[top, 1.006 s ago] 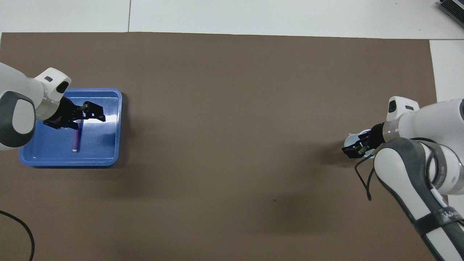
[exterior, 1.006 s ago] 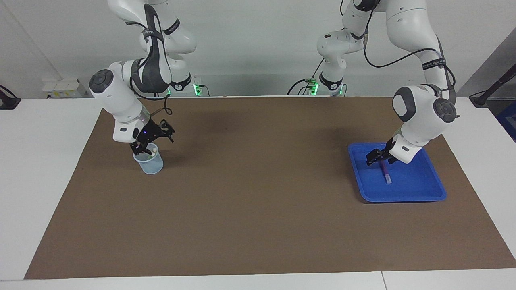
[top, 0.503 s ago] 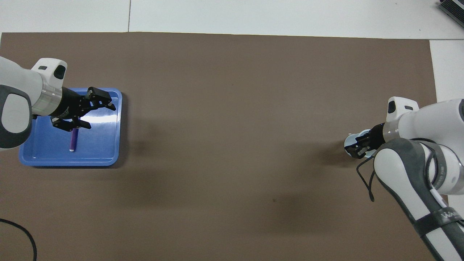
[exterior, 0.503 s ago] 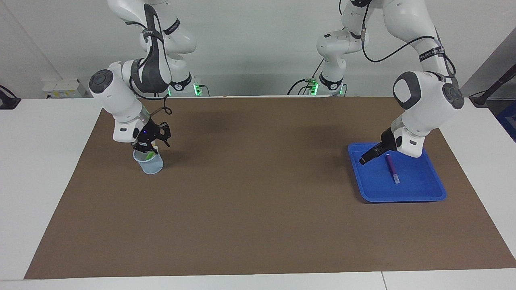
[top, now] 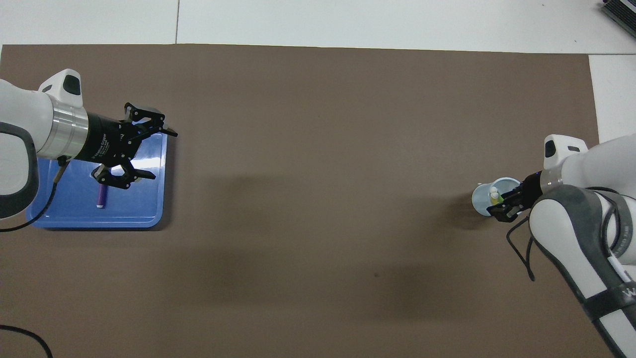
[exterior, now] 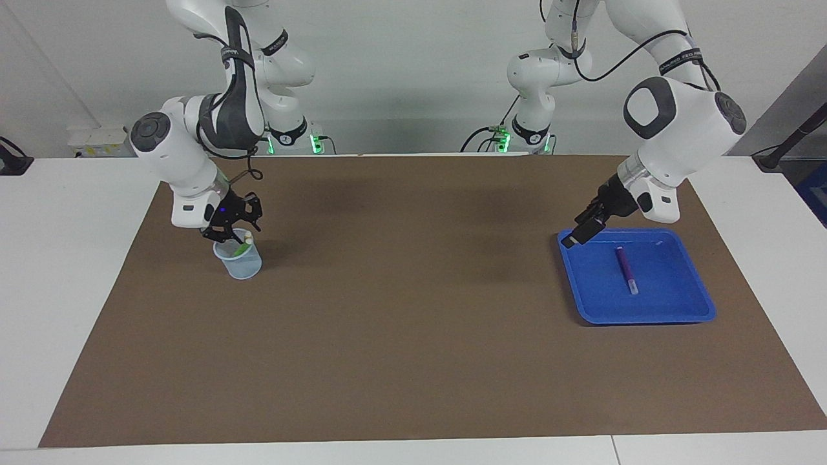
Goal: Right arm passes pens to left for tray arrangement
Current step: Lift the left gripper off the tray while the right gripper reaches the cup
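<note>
A purple pen (exterior: pixel 625 268) (top: pixel 101 197) lies in the blue tray (exterior: pixel 678 310) (top: pixel 74 221). My left gripper (exterior: pixel 575 236) (top: pixel 161 154) hangs open and empty above the tray's rim on the side toward the right arm's end. At the right arm's end, a pale cup (exterior: pixel 240 263) (top: pixel 481 200) holds a green pen (exterior: pixel 241 245) (top: pixel 495 199) that leans out at the rim. My right gripper (exterior: pixel 231 236) (top: pixel 499 204), with its blue light on, sits at the cup's mouth, part open beside that green pen. Another pale pen end (top: pixel 493 190) shows in the cup.
A brown mat (exterior: pixel 413 323) covers the table between cup and tray. White tabletop (exterior: pixel 64 258) borders it. A black cable (top: pixel 20 338) lies near the mat's corner at the left arm's end.
My left gripper rose higher above the tray and drew back toward the tray's rim. My right gripper closed partway at the cup's mouth and shifted slightly sideways.
</note>
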Robot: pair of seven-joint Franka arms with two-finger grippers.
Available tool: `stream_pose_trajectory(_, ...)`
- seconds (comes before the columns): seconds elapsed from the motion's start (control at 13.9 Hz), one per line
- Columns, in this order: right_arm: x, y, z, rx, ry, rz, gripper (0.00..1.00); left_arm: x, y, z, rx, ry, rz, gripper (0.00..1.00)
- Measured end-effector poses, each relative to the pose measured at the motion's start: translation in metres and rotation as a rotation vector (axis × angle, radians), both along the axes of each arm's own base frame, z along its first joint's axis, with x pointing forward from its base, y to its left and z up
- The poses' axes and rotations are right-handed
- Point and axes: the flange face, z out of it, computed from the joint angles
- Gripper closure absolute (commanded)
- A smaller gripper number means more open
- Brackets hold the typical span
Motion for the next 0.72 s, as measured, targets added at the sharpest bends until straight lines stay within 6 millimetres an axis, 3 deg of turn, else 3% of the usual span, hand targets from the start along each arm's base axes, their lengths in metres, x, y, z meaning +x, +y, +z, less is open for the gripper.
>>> stream_pose_trajectory(0.29,0.003,0.0,0.002,-0.002,-0.018,0.0,0.5,-0.004,-0.007,0.02,-0.095,0.055,0.183,0.01)
stream_pose_trajectory(0.72,0.009,0.009,0.004,-0.009,-0.07,0.013,0.5,-0.033,-0.042,0.042,-0.138,0.122,0.393,0.01)
